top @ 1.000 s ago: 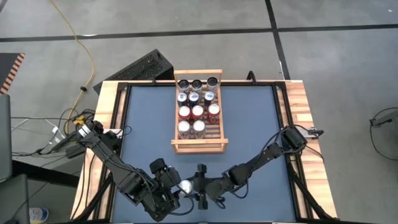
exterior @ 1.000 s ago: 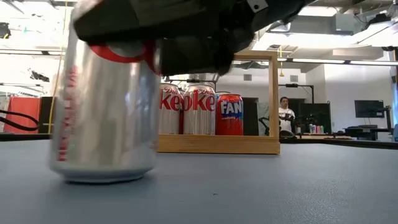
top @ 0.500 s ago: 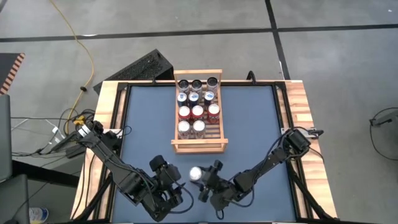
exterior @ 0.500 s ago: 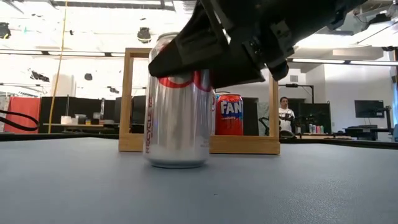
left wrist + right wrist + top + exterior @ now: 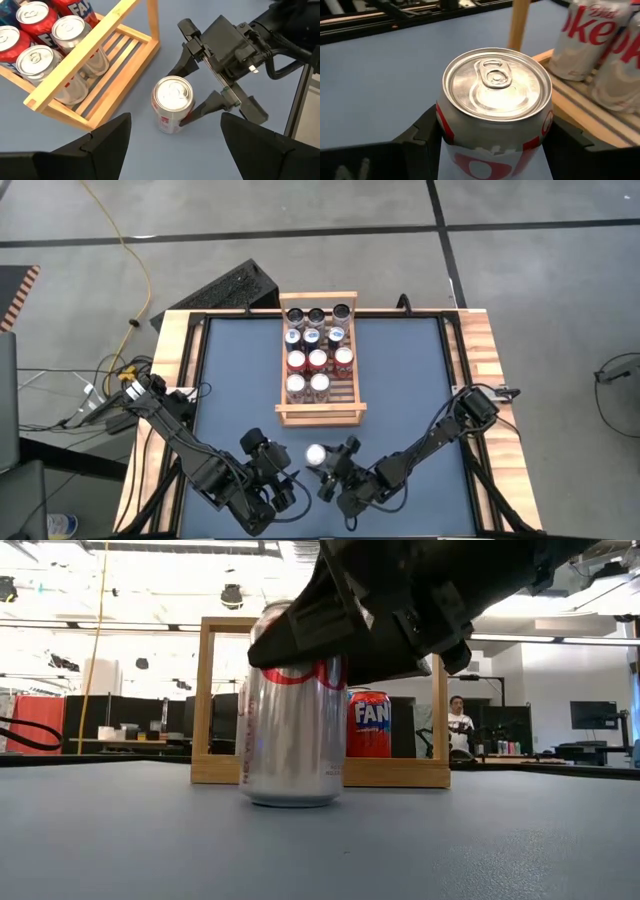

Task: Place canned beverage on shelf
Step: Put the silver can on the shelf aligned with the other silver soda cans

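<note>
Hiding the silver can's (image 5: 293, 730) top: right end effector (image 5: 385, 620).

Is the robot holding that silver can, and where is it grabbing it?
Yes. The right pincer holds the silver can by its upper sides, one finger each side. The can stands upright on the table. The left pincer is open, holding nothing.

One shelf (image 5: 318, 414) holds eleven cans (image 5: 317, 358) in four rows (three, three, three, then two); one silver can (image 5: 316, 455) stands apart on the table (image 5: 240, 380); two arms
</note>
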`<state>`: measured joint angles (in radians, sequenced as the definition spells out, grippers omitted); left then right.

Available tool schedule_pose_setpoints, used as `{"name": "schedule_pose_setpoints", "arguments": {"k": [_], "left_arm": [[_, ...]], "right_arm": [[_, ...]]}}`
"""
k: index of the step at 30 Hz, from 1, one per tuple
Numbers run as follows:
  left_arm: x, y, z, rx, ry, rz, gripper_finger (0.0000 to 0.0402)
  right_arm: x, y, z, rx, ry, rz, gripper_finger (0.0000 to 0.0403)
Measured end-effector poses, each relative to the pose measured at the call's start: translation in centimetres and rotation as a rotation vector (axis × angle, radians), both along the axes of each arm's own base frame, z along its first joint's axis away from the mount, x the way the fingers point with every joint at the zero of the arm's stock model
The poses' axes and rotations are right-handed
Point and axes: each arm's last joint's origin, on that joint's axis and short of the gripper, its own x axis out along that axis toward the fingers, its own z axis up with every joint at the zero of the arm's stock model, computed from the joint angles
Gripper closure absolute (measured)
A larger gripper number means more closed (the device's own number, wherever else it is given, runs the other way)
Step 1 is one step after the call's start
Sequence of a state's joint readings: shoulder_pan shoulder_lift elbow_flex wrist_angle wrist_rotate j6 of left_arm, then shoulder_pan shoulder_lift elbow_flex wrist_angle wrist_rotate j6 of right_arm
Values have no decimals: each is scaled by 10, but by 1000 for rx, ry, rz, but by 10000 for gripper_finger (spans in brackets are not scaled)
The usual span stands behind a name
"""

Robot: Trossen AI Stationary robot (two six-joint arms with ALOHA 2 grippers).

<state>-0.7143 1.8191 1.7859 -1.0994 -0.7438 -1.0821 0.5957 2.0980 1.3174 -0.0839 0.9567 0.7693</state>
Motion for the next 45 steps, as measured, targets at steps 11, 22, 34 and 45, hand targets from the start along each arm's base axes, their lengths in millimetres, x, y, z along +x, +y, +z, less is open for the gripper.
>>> {"name": "schedule_pose_setpoints", "arguments": {"k": [11, 22, 34, 45], "left_arm": [[1, 1, 0, -9, -6, 13, 106], [1, 1, 0, -10, -7, 13, 106], [1, 1, 0, -10, -7, 13, 106], [1, 1, 0, -11, -7, 12, 106]], "right_arm": [[1, -7, -1, -59, -4, -51, 158], [6, -18, -2, -82, 1, -88, 158], [8, -20, -2, -91, 51, -35, 141], [6, -20, -16, -22, 173, 68, 63]]}}
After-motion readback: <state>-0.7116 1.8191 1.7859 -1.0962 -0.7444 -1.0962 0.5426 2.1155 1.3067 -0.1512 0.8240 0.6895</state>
